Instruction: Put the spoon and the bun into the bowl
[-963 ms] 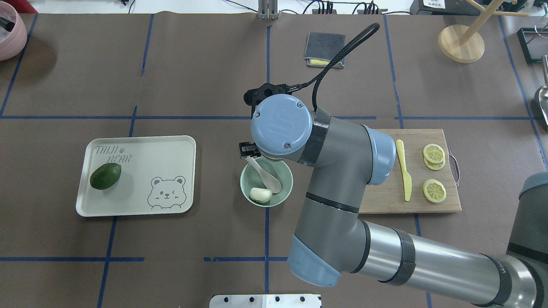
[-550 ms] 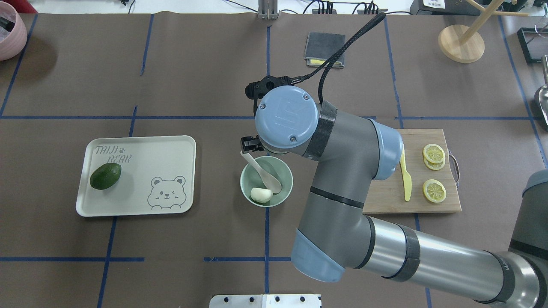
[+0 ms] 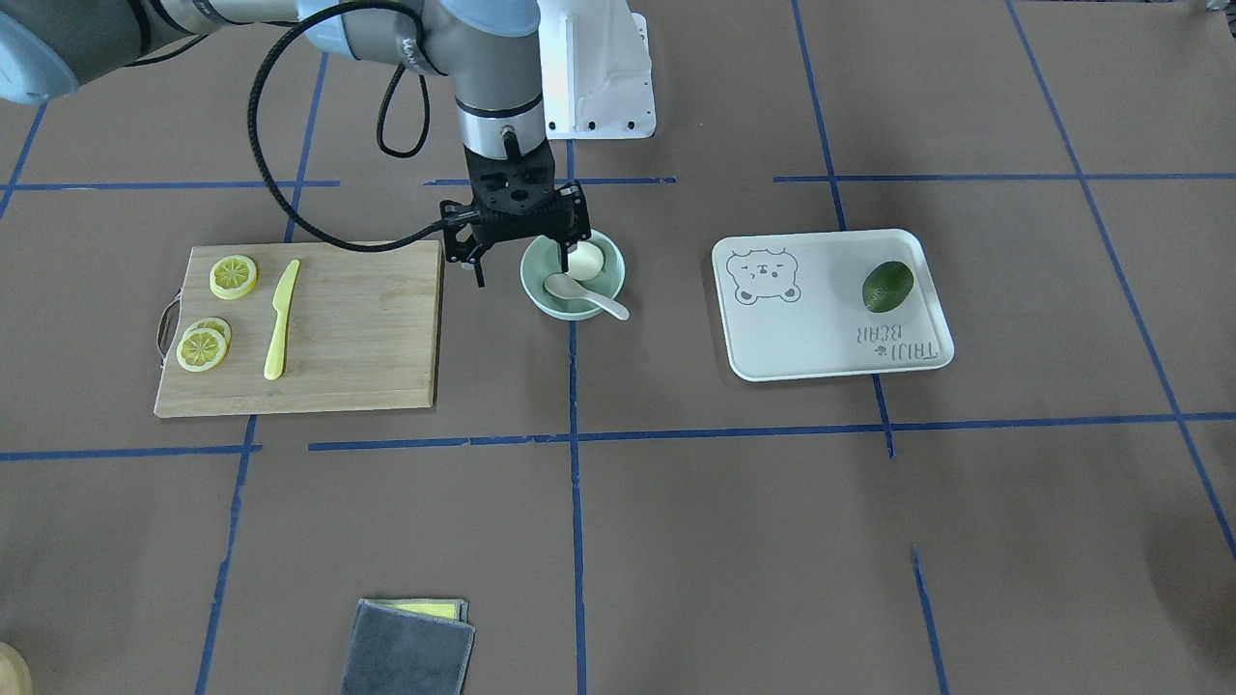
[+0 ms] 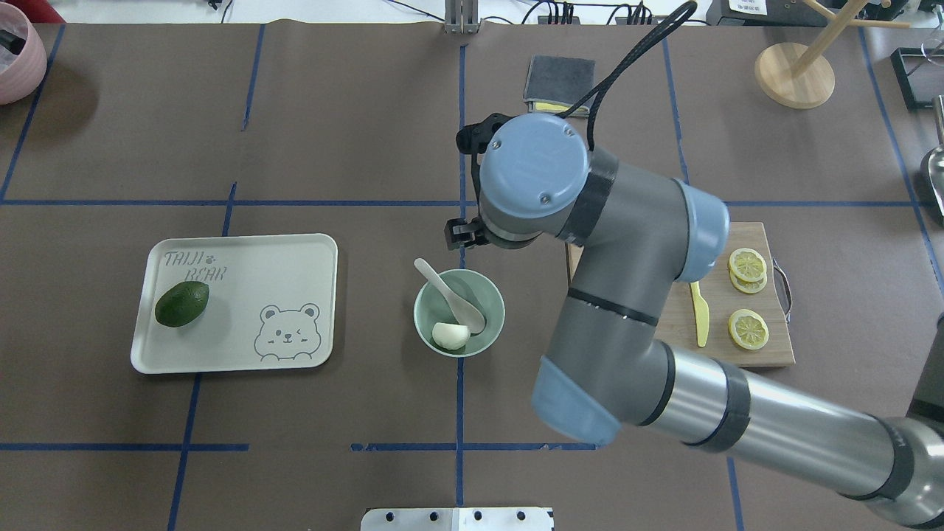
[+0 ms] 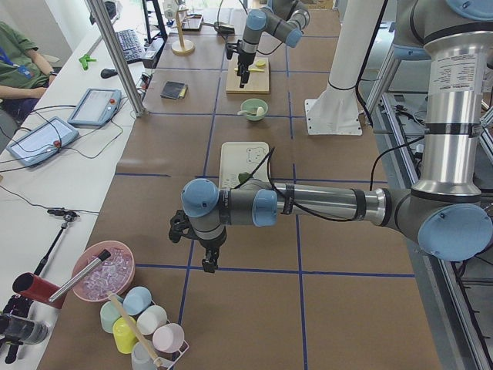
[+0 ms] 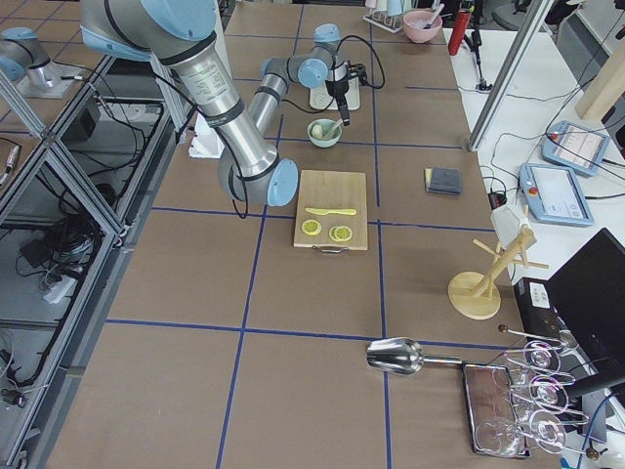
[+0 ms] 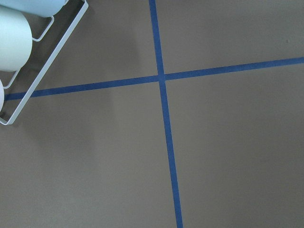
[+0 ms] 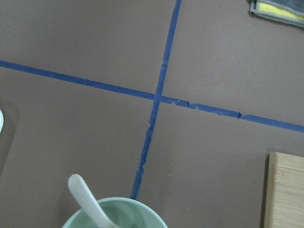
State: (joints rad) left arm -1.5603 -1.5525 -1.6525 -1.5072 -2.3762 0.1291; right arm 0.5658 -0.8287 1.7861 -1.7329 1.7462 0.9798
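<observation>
The pale mint-green bowl (image 4: 490, 299) stands at the table's middle. The white bun (image 4: 450, 336) lies inside it at the near side. The white spoon (image 4: 451, 293) lies with its scoop in the bowl and its handle over the far-left rim. The bowl (image 3: 570, 309), bun (image 3: 585, 259) and spoon (image 3: 581, 291) also show in the front view. My right gripper (image 3: 521, 268) is open and empty, above the bowl's far-right edge. The right wrist view shows the bowl rim (image 8: 142, 209) and spoon handle (image 8: 83, 194). My left gripper (image 5: 208, 266) is far off; it is open and empty.
A white bear tray (image 4: 243, 265) with a dark green fruit (image 4: 181, 303) lies left of the bowl. A wooden board (image 4: 745, 355) with a yellow knife (image 4: 700, 313) and lemon slices (image 4: 748, 328) lies right. A grey cloth (image 4: 560, 77) lies beyond.
My right gripper has moved away from the bowl, to the right and farther out. The spoon stays in the bowl.
</observation>
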